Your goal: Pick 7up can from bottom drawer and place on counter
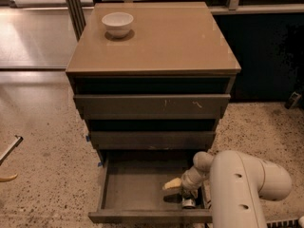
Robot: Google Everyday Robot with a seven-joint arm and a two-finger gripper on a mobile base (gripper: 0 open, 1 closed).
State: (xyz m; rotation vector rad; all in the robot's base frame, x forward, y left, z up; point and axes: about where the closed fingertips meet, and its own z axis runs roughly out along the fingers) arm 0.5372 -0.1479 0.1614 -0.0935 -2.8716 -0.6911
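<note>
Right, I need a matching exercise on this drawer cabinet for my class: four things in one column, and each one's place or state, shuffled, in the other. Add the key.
Things:
1. white bowl
2. bottom drawer
3. middle drawer
4. end effector

Place or state:
A. pulled open
B. on the counter, back left corner
C. pushed in
D. down inside the open drawer, at its right side

Pairs: 1-B, 2-A, 3-C, 4-D
</note>
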